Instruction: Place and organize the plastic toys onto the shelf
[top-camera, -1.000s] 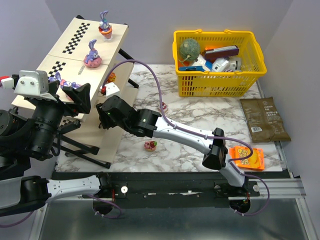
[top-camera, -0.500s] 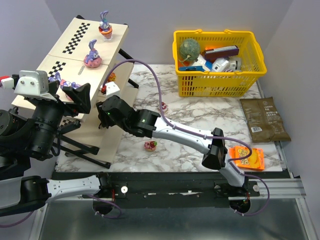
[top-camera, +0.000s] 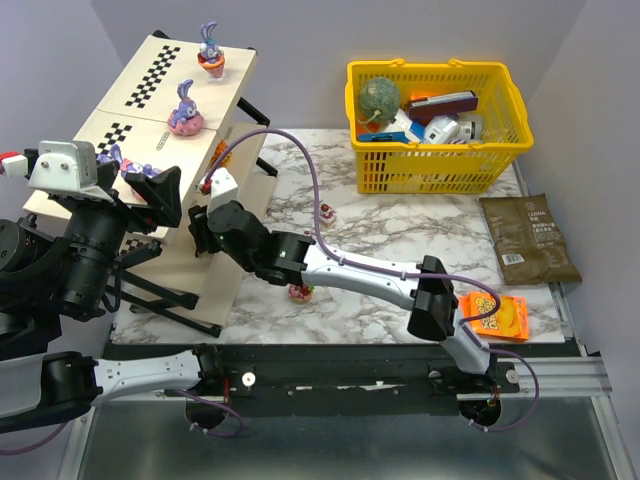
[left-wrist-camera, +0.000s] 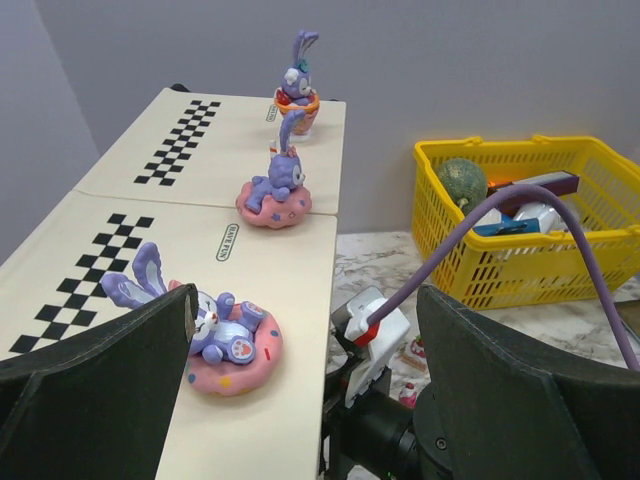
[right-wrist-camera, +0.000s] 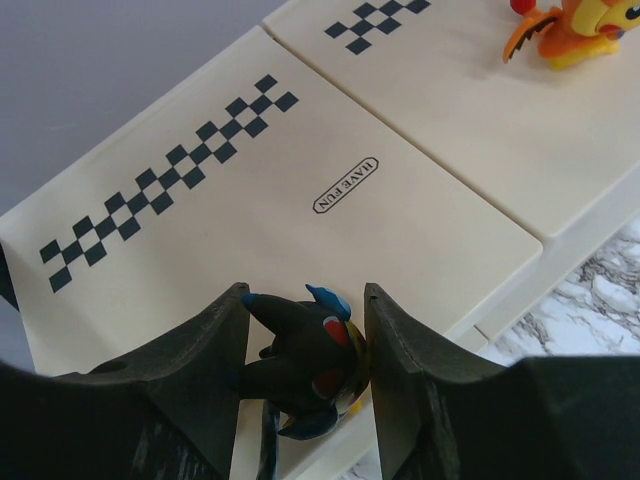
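On the shelf (left-wrist-camera: 230, 140), your way is open along the checkered left side. Three rabbit toys (left-wrist-camera: 272, 192) line its right edge, and the right arm's purple cable (left-wrist-camera: 470, 232) arcs just beside it.

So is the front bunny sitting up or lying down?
Lying down: the bunny sprawls flat across its pink doughnut, ears stretched sideways instead of pointing up.
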